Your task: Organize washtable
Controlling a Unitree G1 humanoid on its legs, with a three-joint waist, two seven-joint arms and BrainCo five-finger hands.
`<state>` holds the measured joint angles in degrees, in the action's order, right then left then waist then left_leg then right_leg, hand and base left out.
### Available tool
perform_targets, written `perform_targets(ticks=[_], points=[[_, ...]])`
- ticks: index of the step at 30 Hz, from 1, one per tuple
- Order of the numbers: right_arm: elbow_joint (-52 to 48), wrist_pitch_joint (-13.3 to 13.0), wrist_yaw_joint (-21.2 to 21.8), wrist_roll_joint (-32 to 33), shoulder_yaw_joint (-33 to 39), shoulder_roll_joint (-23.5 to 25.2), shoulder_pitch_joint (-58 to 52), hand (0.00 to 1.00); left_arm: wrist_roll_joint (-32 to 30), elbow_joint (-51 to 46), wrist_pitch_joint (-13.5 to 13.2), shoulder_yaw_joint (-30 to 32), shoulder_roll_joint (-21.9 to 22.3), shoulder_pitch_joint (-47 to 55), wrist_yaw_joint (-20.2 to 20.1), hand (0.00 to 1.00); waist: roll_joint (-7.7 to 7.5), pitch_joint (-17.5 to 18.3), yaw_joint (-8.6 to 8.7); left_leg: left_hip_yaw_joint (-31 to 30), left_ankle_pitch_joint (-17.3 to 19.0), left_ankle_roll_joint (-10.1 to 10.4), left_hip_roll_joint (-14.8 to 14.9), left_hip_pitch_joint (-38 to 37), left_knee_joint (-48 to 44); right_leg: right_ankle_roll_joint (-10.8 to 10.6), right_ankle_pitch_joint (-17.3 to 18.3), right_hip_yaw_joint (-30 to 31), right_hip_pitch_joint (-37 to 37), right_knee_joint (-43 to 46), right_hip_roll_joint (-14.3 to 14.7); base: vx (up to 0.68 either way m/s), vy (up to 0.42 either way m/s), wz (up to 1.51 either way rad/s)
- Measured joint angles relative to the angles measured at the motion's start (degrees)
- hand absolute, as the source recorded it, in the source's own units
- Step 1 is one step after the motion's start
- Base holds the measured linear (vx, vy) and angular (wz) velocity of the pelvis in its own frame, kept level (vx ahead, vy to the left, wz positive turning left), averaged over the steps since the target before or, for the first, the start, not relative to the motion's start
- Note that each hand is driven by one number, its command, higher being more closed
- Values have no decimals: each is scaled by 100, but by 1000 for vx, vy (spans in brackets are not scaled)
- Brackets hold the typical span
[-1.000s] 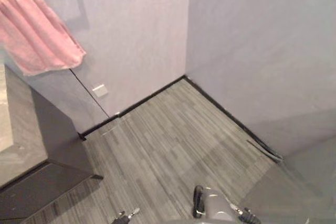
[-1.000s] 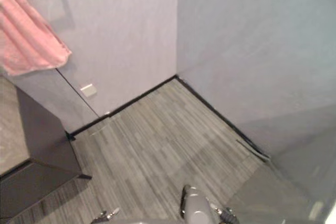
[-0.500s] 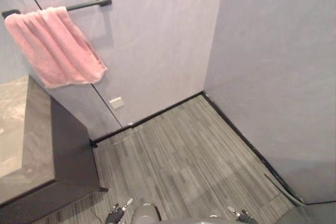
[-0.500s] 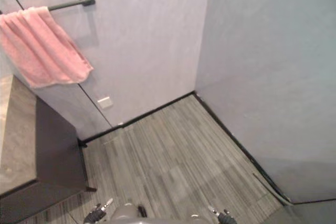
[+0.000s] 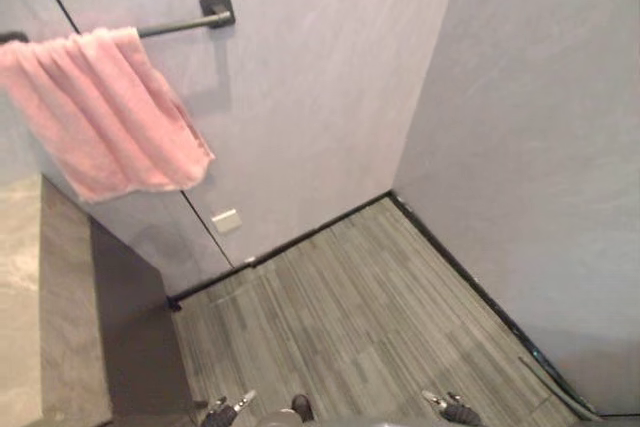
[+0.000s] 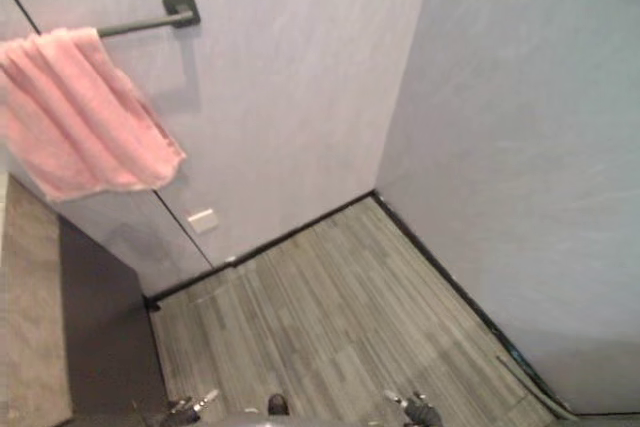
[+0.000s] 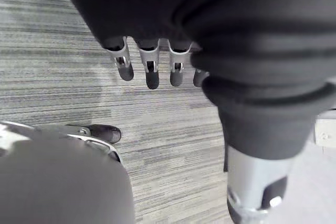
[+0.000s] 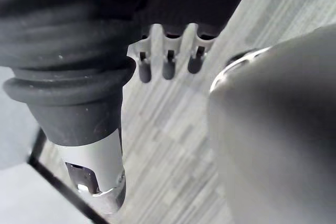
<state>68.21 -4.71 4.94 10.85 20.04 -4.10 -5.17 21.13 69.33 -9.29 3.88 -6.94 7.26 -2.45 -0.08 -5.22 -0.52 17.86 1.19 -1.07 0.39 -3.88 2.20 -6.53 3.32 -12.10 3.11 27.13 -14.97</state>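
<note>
The washtable (image 5: pixel 25 307) shows at the left edge as a grey stone top with a dark side panel (image 5: pixel 135 347). Above it a pink towel (image 5: pixel 100 112) hangs over a black wall bar (image 5: pixel 185 22). My left hand (image 7: pixel 152 72) hangs over the striped grey floor with straight fingers and holds nothing. My right hand (image 8: pixel 168 64) hangs the same way, fingers straight and empty, beside my body.
Two pale walls meet in a corner (image 5: pixel 392 192) ahead, with a black skirting strip along the floor (image 5: pixel 350 317). A small white plate (image 5: pixel 226 219) sits low on the wall near the washtable.
The whole picture has shifted: the camera has turned left and tilted up, so the towel and bar sit further into view. Nothing in the room itself has moved.
</note>
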Motion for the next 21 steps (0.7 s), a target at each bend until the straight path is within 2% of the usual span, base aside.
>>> perform_targets(ticks=[1, 3, 4, 6, 8, 9, 10, 11, 12, 14, 15, 17, 19, 20, 21], points=[[1, 2, -6, 8, 32, 45, -65, 0, -67, -1, -2, -23, -54, 14, 1, 0, -18, -11, 12, -113, 67, -73, -88, -110, -30, -12, -106, 56, -299, 828, -196, 165, 70, 42], [3, 8, -22, 41, 97, 55, -111, 0, -124, 0, -2, -134, -115, 23, 4, 0, -72, -16, 76, -318, 135, -183, -106, -256, -101, -76, -69, 60, -408, 1411, -295, 191, 2, 58], [0, 7, -22, 57, 90, 55, -84, 0, -215, 6, 0, -156, -125, 31, 7, 0, -53, -19, 135, -503, 191, -206, -70, -324, -128, -133, 413, -136, -499, 1631, -288, 179, -30, 61], [-9, -5, -15, 97, 72, 53, -78, 0, -295, 35, 2, -195, -121, 34, 5, 0, 8, -33, 188, -706, 216, -165, 51, -384, -124, -109, 874, -333, -628, 1376, -124, 124, -60, 59], [-26, -12, -27, 191, 12, 23, -34, 0, -378, 53, 8, -223, -108, 30, 2, 0, 74, -51, 276, -955, 252, -92, 219, -387, -146, -138, 956, -269, -667, 426, 200, 102, -134, 76], [-39, -22, -31, 208, -44, 26, -39, 0, -397, 52, 4, -232, -122, 33, -7, 0, 70, -54, 285, -1127, 298, 16, 287, -331, -156, -204, 875, 95, -612, -553, 507, 72, -168, 78], [-33, -22, -33, 208, -47, 30, -46, 0, -398, 50, 0, -235, -147, 31, -10, 0, 19, -42, 283, -1176, 309, 71, 259, -315, -155, -259, 735, 306, -609, -1000, 589, 77, -203, 76], [8, -21, -31, 208, -51, 110, -87, 0, -416, 48, -2, -257, -254, 17, -8, 0, -204, -34, 275, -1309, 318, 179, 113, -293, -149, -169, 212, 587, -632, -1521, 558, 185, -292, 73], [30, -6, -15, 254, -43, 70, -88, 0, -436, 99, 33, -262, -187, -38, 2, 0, -186, -39, 265, -1450, 268, 326, 167, -340, -78, 48, 34, 506, -588, -1538, 650, 213, -287, 67], [56, -7, -14, 255, -39, -56, -37, 0, -447, 100, 15, -217, -46, 61, 6, 0, 62, 15, 248, -1456, 201, 444, 358, -346, 10, 142, 42, 438, -509, -1841, 830, 249, -213, 24], [64, -15, 6, 255, -49, -129, 1, 0, -447, 108, 25, -153, 44, 89, 8, 0, 193, 22, 250, -1475, 176, 534, 513, -334, 86, 224, -47, 391, -396, -2094, 1019, 236, -176, 0], [78, -17, 5, 259, -59, -130, 7, 0, -451, 117, 25, -151, 55, 91, 2, 0, 199, 24, 261, -1489, 203, 594, 658, -309, 104, 300, -100, 288, -334, -2248, 1144, 140, -148, 0], [131, -18, 6, 257, -89, -87, 4, 0, -462, 120, 14, -146, -5, 96, -3, 0, 150, 41, 273, -1506, 225, 642, 778, -304, 101, 320, -113, 226, -229, -2378, 1276, 129, -139, 7], [137, -20, 9, 255, -95, -65, -3, 0, -502, 128, 14, -144, -34, 78, -2, 0, 75, 52, 279, -1498, 223, 645, 791, -302, 100, 320, -114, 169, -205, -2435, 1290, 85, -75, 9], [234, -123, 27, 258, -444, -13, -9, 0, -546, 119, -1, -125, -156, 52, 8, 0, -109, 73, 269, -1462, 123, 587, 458, -197, 183, 246, -506, 111, -21, -3094, 1059, 43, -26, 6]])
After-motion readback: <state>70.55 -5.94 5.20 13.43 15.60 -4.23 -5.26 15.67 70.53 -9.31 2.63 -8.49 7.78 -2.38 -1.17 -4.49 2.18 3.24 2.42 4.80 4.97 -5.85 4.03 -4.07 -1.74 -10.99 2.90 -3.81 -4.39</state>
